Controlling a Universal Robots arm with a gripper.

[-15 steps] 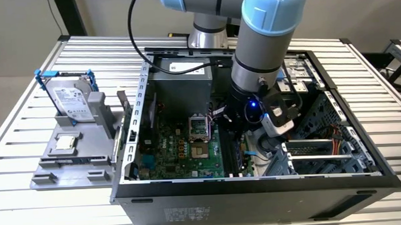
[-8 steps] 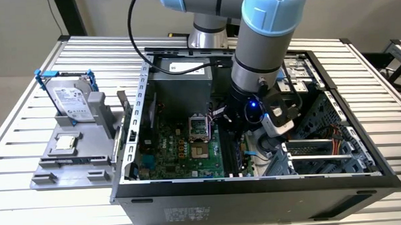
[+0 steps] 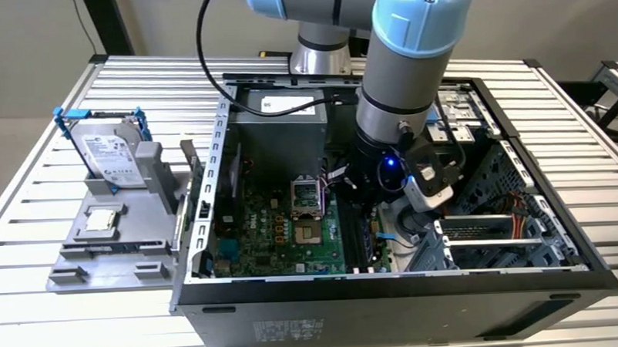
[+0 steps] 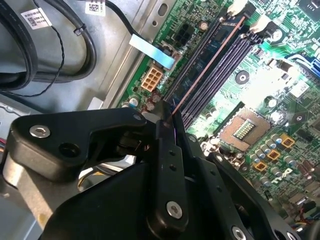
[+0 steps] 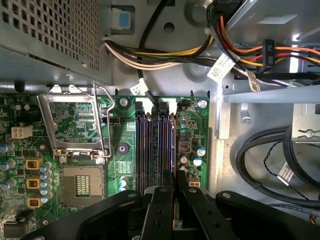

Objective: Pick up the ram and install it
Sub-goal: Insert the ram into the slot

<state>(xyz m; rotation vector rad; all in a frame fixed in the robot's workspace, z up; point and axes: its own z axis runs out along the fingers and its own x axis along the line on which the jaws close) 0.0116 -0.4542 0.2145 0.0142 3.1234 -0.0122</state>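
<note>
In the exterior view my gripper (image 3: 378,217) is down inside the open computer case, over the motherboard. In both wrist views its black fingers (image 5: 160,205) are shut on the ram (image 4: 210,62). I see the ram edge-on as a thin line with a copper-coloured rim. It runs lengthwise along the long black memory slots (image 5: 150,145), over the slot nearest the board's edge (image 5: 173,150). The slot's white end latches (image 4: 236,7) lie at its far end. I cannot tell whether the ram is pressed fully into the slot. The gripper (image 4: 167,122) holds the stick near its middle.
The CPU socket (image 5: 80,185) with its raised metal frame lies beside the slots. Black cables (image 5: 260,160) and coloured wire bundles (image 5: 165,55) run along the case wall. Outside the case, a silver hard drive in a blue frame (image 3: 113,153) stands on a grey fixture (image 3: 105,242).
</note>
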